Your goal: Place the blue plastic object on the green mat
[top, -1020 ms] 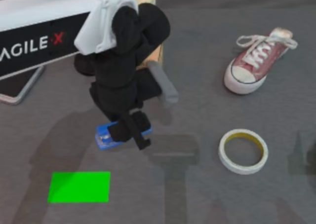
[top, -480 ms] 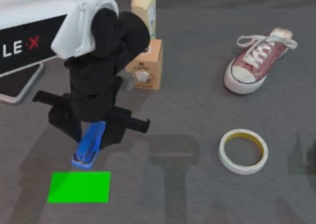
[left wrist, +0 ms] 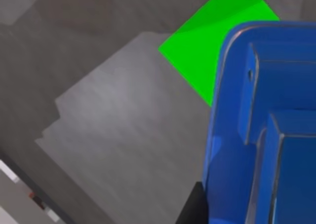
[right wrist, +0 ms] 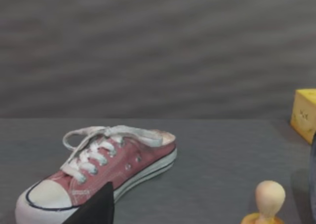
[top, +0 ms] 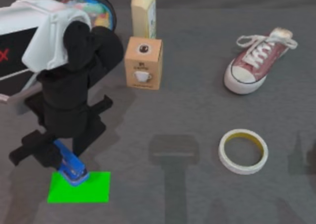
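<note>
Lower left of top view: left gripper [top: 58, 154] clamped on the blue plastic object [top: 71, 168], long axis diagonal, its low end overlapping the green mat [top: 86, 189] upper-left edge.

Dark grey table [top: 207, 110], soft shadows, grey striped wall [right wrist: 158, 46]

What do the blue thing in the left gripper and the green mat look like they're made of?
The blue plastic object looks like hard glossy plastic: bright highlights run along its moulded edges. The green mat looks thin and matte, evenly neon with no sheen; whether rubber, foam or paper is unclear.
</note>
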